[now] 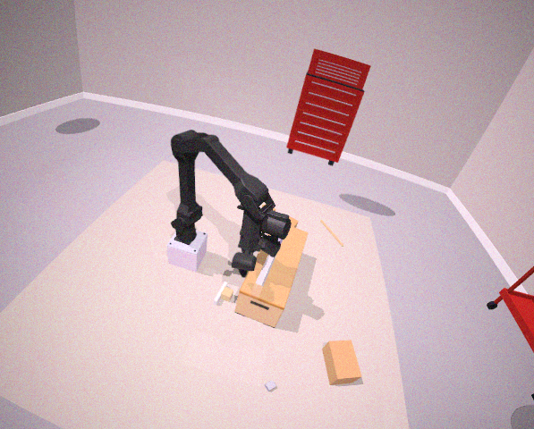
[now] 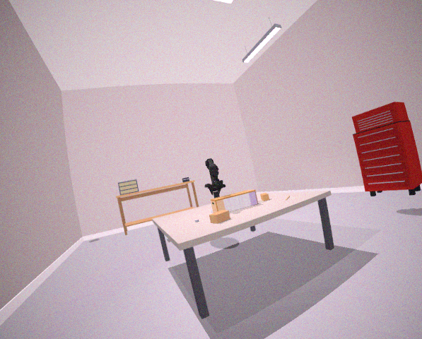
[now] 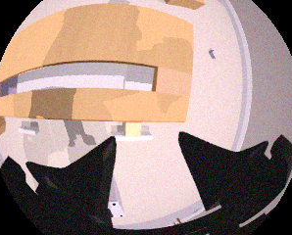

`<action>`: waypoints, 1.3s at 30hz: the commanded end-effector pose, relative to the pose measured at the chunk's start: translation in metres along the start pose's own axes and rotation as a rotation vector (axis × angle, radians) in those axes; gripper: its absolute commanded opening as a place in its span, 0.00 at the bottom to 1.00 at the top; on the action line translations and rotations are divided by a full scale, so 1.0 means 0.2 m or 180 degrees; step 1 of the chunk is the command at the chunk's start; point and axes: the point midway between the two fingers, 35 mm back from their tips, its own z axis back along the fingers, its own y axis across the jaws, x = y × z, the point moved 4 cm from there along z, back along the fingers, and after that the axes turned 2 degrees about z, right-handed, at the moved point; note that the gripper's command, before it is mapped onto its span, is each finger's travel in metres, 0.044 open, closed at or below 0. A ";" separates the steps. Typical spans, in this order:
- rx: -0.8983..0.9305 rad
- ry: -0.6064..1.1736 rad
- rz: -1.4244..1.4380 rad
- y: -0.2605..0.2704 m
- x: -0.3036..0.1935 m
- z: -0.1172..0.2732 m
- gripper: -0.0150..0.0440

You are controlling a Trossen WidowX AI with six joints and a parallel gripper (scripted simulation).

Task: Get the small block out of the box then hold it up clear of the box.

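With the small tan block [image 1: 227, 292] already out on the desk [image 1: 96, 323] just beside the box [image 1: 271, 281], the fingers, apart and empty, should descend straight, straddle it squarely, and close without nudging the box.

Workshop: red tool chest [image 2: 387, 147], wooden workbench [image 2: 155, 198].

There are no words, numbers or signs to read in any of the pictures. The red tool chest [image 1: 329, 106] has only plain silver lines on its drawers. The small panel [image 2: 128, 186] on the far wooden bench [image 2: 155, 191] has pale stripes, too small and blurry to read as letters. The long tan box [image 1: 272, 277] has a dark slot on its end, not writing.
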 end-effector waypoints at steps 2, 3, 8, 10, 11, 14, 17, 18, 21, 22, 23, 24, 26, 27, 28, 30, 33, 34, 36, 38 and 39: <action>0.0361 -0.0139 -0.3219 -0.03 -0.10 -0.01 0.74; 0.0386 -0.0141 -0.3413 -0.03 -0.11 -0.01 0.74; 0.0538 -0.0146 -0.4386 -0.04 -0.13 0.00 0.74; 0.0599 -0.0137 -0.4768 -0.04 -0.14 0.00 0.74; 0.0630 -0.0130 -0.4960 -0.04 -0.14 0.00 0.74; 0.0728 -0.0103 -0.5528 -0.04 -0.15 0.01 0.74; 0.0842 -0.0065 -0.6112 -0.05 -0.17 0.01 0.74; 0.0874 -0.0048 -0.6303 -0.05 -0.17 0.01 0.74; 0.0976 0.0014 -0.6875 -0.06 -0.19 0.01 0.74; 0.1010 0.0038 -0.7065 -0.06 -0.19 0.01 0.74; 0.1046 0.0064 -0.7255 -0.06 -0.20 0.01 0.74; 0.1081 0.0091 -0.7443 -0.06 -0.20 0.01 0.74; 0.1169 0.0150 -0.7827 -0.07 -0.21 0.02 0.74; 0.1205 0.0184 -0.8014 -0.07 -0.21 0.02 0.74; 0.1242 0.0219 -0.8202 -0.07 -0.22 0.02 0.74; 0.1316 0.0297 -0.8573 -0.07 -0.23 0.02 0.74; 0.1430 0.0431 -0.9127 -0.07 -0.24 0.02 0.74; 0.1469 0.0481 -0.9310 -0.08 -0.24 0.02 0.74; 0.1561 0.0591 -0.9679 -0.08 -0.25 0.02 0.74; 0.1632 0.0710 -1.0037 -0.08 -0.26 0.03 0.74; 0.1663 0.0774 -1.0214 -0.08 -0.26 0.03 0.74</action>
